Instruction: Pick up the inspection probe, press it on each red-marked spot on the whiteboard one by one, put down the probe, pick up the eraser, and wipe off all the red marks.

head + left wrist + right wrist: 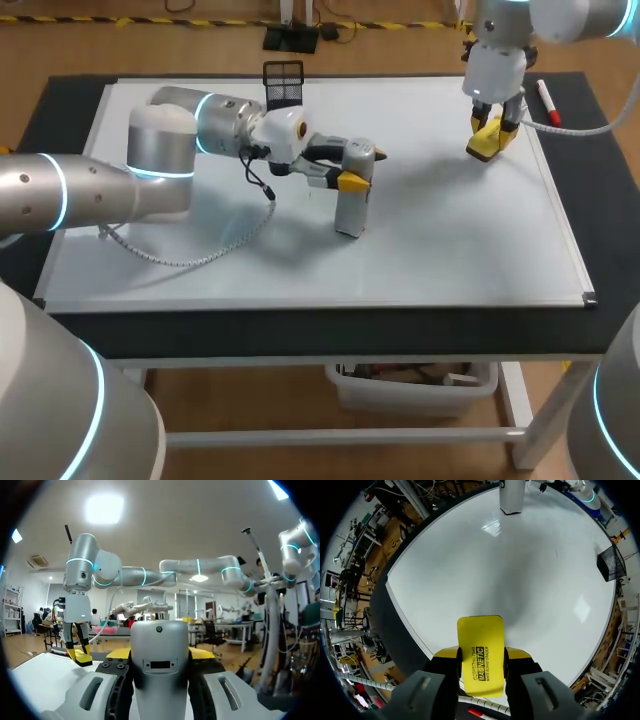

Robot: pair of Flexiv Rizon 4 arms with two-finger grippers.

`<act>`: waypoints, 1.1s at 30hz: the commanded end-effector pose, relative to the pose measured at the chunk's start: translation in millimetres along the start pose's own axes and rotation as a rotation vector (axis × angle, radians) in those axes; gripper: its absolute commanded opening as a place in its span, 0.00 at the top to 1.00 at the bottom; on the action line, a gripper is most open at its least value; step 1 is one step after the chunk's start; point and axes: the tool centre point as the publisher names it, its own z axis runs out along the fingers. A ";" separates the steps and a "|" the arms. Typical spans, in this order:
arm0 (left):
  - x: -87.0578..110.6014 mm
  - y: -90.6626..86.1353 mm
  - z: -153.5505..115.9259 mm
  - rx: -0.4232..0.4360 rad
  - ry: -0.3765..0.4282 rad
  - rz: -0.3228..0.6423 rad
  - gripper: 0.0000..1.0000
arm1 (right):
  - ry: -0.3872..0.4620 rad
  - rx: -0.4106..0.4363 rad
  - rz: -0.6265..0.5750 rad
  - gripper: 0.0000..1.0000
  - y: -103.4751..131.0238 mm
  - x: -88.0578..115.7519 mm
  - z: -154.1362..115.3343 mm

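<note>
Rigid and smooth-sided, the grey inspection probe (350,212) stands upright on the whiteboard (450,250), clamped high on its body by the left gripper (352,181), likely the safest hold. The right gripper (481,652) pinches the light yellow eraser (480,630) by its long edges, a grip only its wrist view shows plainly.

Items counted: one whiteboard (450,250); one inspection probe (352,208), grey, near the middle; one eraser (487,143), yellow, at the far right; one marker pen (547,102), beside the board's far right edge; one black mesh basket (283,84) at the far edge. Two arms were present (left arm (100,190), right arm (500,50)). No red marks were visible.
</note>
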 end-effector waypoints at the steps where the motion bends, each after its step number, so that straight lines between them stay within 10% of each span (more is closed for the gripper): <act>1: 0.6 3.2 -0.3 -0.020 -0.006 -0.006 1.00 | 0.004 0.002 -0.001 1.00 -0.7 0.0 -1.1; 33: 1.8 -15.7 -14.3 -0.021 -0.031 0.023 1.00 | 0.004 0.002 -0.001 1.00 -0.7 0.0 -1.1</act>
